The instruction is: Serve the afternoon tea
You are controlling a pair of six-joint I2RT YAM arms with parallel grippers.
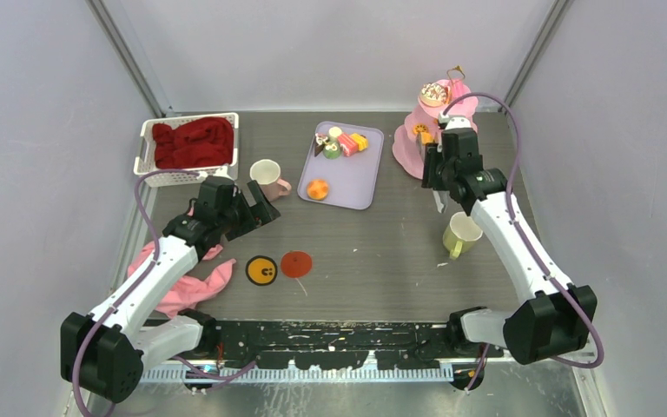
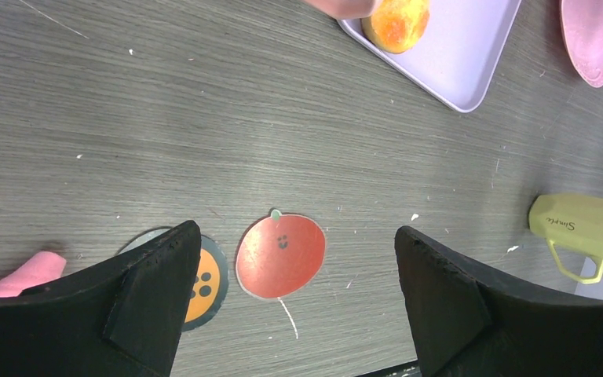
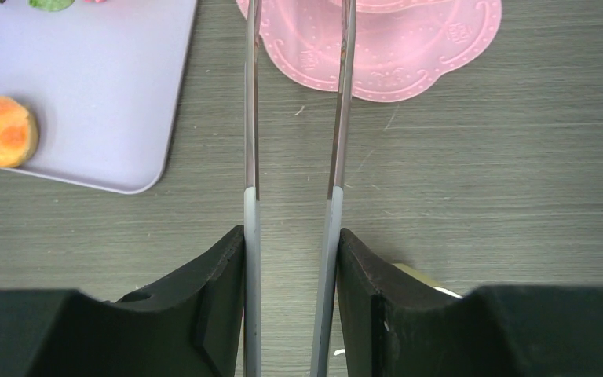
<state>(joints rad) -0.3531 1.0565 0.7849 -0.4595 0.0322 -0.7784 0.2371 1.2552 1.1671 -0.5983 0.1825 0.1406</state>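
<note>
A lilac tray (image 1: pixel 360 178) holds several small toy cakes (image 1: pixel 340 142) at its far end and an orange bun (image 1: pixel 317 188) near its front. A pink tiered stand (image 1: pixel 408 143) at the back right carries a sprinkled cake (image 1: pixel 435 93) on top and a small orange piece (image 1: pixel 421 130) lower down. A cream mug with a pink handle (image 1: pixel 266 176) stands left of the tray. A yellow-green mug (image 1: pixel 462 233) stands under my right arm. My left gripper (image 2: pixel 294 230) is open and empty above the coasters. My right gripper (image 3: pixel 291 233) is shut on the long metal tweezers (image 3: pixel 252 118), which point at the stand's base (image 3: pixel 408 55). Their tips are out of view.
A white basket (image 1: pixel 151 139) with a red cloth (image 1: pixel 193 142) sits at the back left. A pink cloth (image 1: pixel 193 291) lies under my left arm. An orange coaster (image 1: pixel 261 270) and a red coaster (image 2: pixel 280 255) lie on the front table.
</note>
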